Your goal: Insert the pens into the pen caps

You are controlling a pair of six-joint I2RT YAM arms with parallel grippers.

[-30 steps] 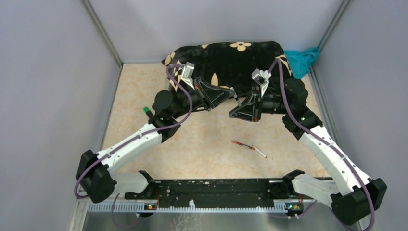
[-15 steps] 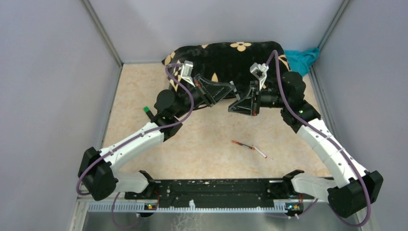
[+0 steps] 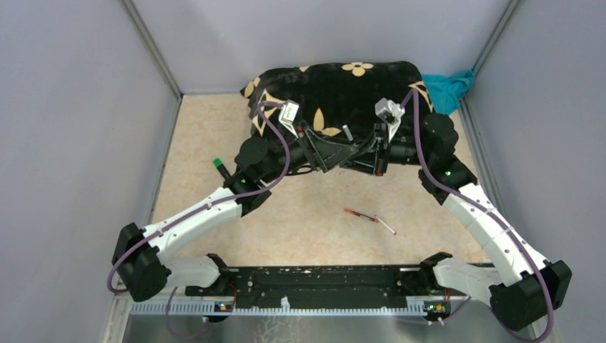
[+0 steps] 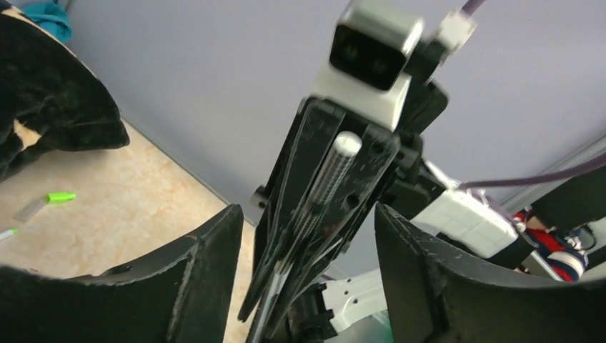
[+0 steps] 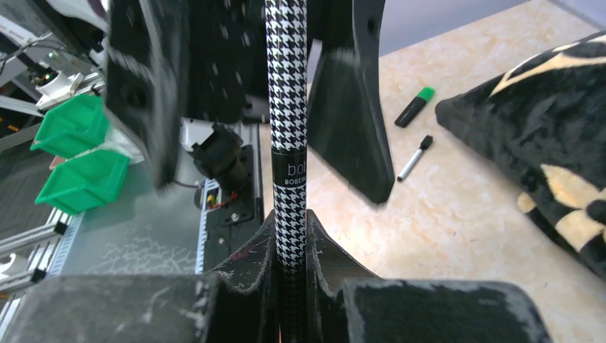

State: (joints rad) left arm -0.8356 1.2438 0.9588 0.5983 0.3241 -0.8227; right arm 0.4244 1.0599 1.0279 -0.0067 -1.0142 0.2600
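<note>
Step in hand: judged a two-arm exchange held in mid-air, at 12 o'clock of the table (image 3: 300, 214).
Right gripper (image 5: 289, 236): clamped on the houndstooth pen (image 5: 287, 93), low on its barrel.
Left gripper (image 4: 306, 214): fingers spread wide either side of that pen, gripping nothing.
Cap: whether the pen's pale far end wears one cannot be told.
Next move: if capped, set the pen down. If not, the left fingers must fetch a cap and line it up along the barrel's axis.
Loose pens: red pen (image 3: 359, 215) and white pen (image 3: 386, 226) lie nearly end to end at 5 o'clock of the grippers.
Marker (image 3: 220, 168): black with a green end, at 9 o'clock beside the wall.
In the way: cushion (image 3: 336, 82) behind both grippers. Teal cloth (image 3: 448, 89) at 1 o'clock, well apart.
</note>
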